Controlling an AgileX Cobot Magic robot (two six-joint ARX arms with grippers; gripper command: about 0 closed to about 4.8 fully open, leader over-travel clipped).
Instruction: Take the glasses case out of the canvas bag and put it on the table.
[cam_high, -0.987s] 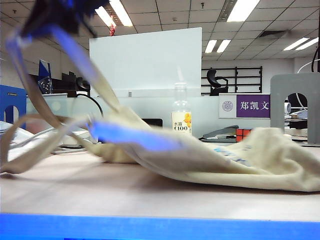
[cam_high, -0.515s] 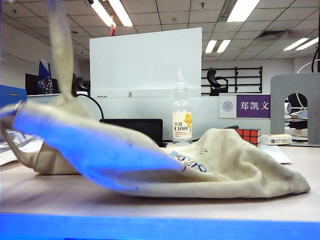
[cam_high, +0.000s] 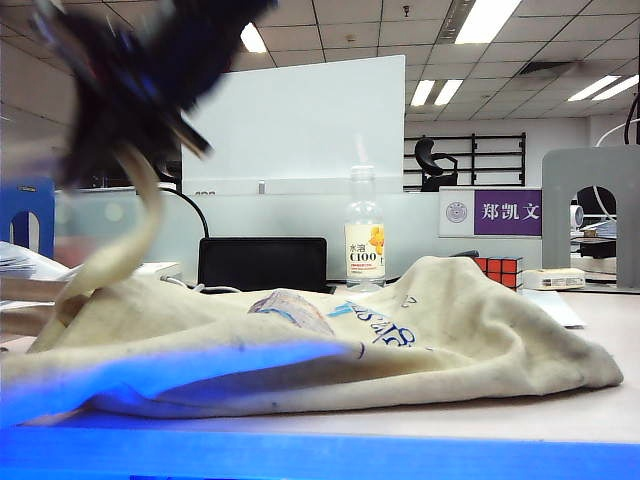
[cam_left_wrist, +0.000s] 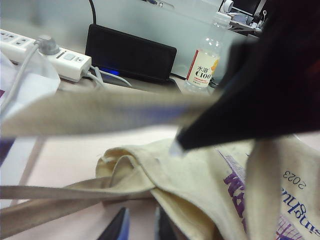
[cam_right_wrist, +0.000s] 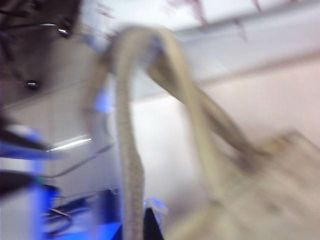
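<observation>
The canvas bag (cam_high: 400, 330) lies slumped across the tabletop (cam_high: 560, 415), its printed side up, reaching from the left edge almost to the right edge. One long strap (cam_high: 125, 245) rises from its left end to a blurred dark gripper high above the left part of the tabletop; this is the right gripper (cam_high: 140, 75), clenched on the strap. In the right wrist view the strap (cam_right_wrist: 131, 150) hangs in a loop close before the camera, with the dark fingertips on it at the bottom edge. The left gripper (cam_left_wrist: 139, 226) hovers just short of the bag's mouth (cam_left_wrist: 125, 167), pointing nearly level, its fingertips slightly apart and grasping nothing visible. The glasses case is not visible in any view. A clear bottle (cam_high: 364, 240), a black box (cam_high: 262, 264) and a Rubik's cube (cam_high: 498, 268) stand along the far edge.
</observation>
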